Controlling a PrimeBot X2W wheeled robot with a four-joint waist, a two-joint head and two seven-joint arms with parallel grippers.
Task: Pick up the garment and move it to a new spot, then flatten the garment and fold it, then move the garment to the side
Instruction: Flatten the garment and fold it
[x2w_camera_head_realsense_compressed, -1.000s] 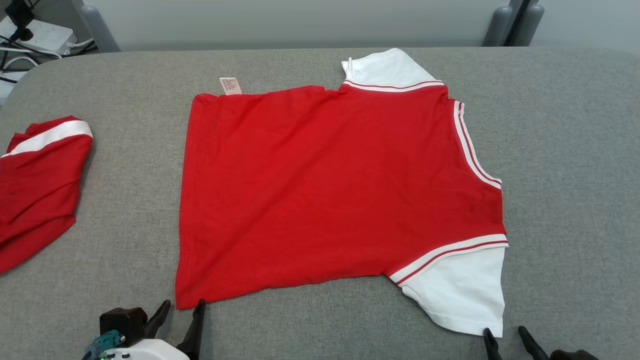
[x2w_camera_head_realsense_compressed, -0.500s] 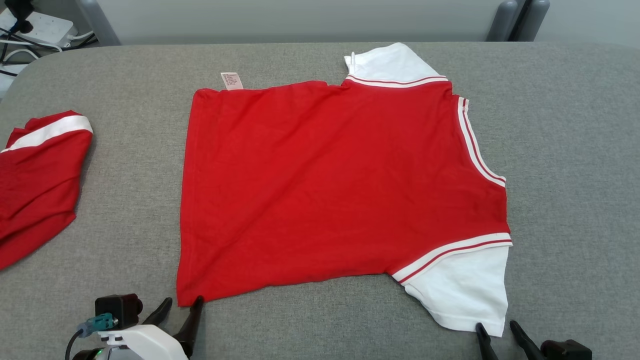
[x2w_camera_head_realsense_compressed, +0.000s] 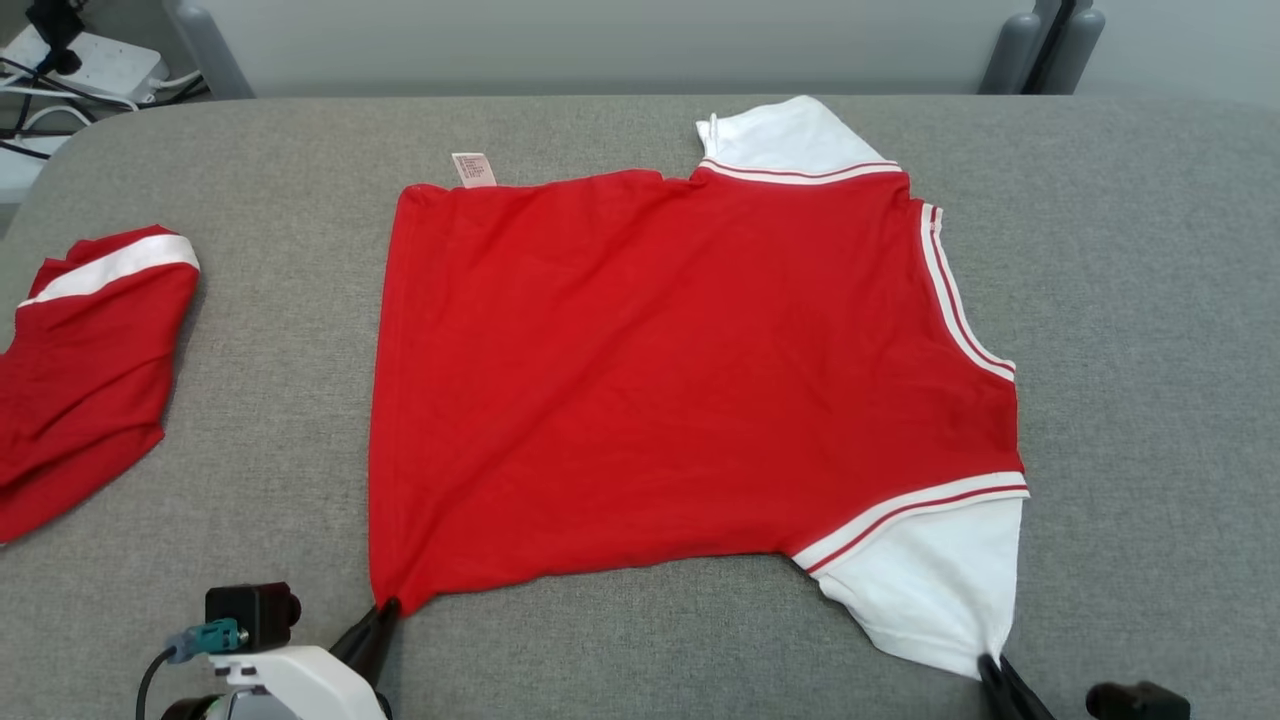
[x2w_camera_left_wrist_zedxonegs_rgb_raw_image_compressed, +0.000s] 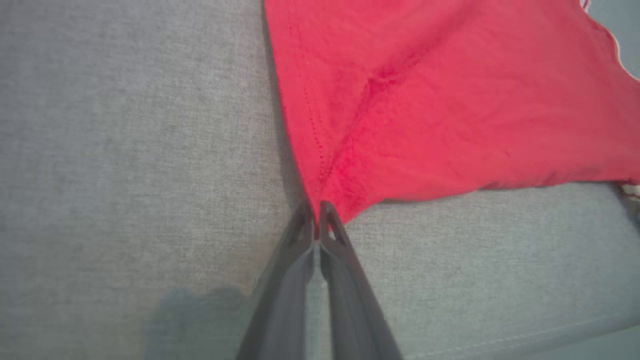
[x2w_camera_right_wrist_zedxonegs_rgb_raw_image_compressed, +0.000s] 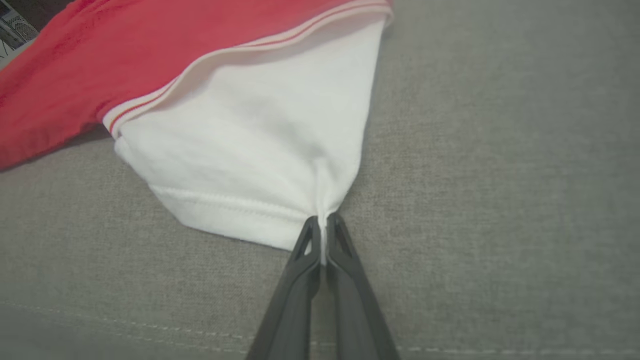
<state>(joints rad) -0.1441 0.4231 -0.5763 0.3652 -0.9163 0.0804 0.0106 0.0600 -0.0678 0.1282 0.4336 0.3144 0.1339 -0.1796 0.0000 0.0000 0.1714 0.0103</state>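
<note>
The garment (x2w_camera_head_realsense_compressed: 680, 370) is a red shirt with white sleeves, lying spread flat on the grey cloth table (x2w_camera_head_realsense_compressed: 1150, 300). My left gripper (x2w_camera_head_realsense_compressed: 385, 608) is shut on the garment's near left hem corner, and the red cloth (x2w_camera_left_wrist_zedxonegs_rgb_raw_image_compressed: 400, 100) puckers into its closed tips (x2w_camera_left_wrist_zedxonegs_rgb_raw_image_compressed: 316, 212) in the left wrist view. My right gripper (x2w_camera_head_realsense_compressed: 992, 662) is shut on the outer corner of the near white sleeve (x2w_camera_head_realsense_compressed: 930, 580). In the right wrist view that sleeve (x2w_camera_right_wrist_zedxonegs_rgb_raw_image_compressed: 260, 150) gathers to a point between my right gripper's tips (x2w_camera_right_wrist_zedxonegs_rgb_raw_image_compressed: 322, 222).
A second red garment with a white band (x2w_camera_head_realsense_compressed: 80, 370) lies folded at the table's left edge. A small pink label (x2w_camera_head_realsense_compressed: 472, 169) sticks out at the far hem. A power strip and cables (x2w_camera_head_realsense_compressed: 85, 70) sit beyond the far left corner.
Both grippers went from open beside the garment's near corners to shut on them, and the cloth now puckers at each grip. The head view shifted slightly.
</note>
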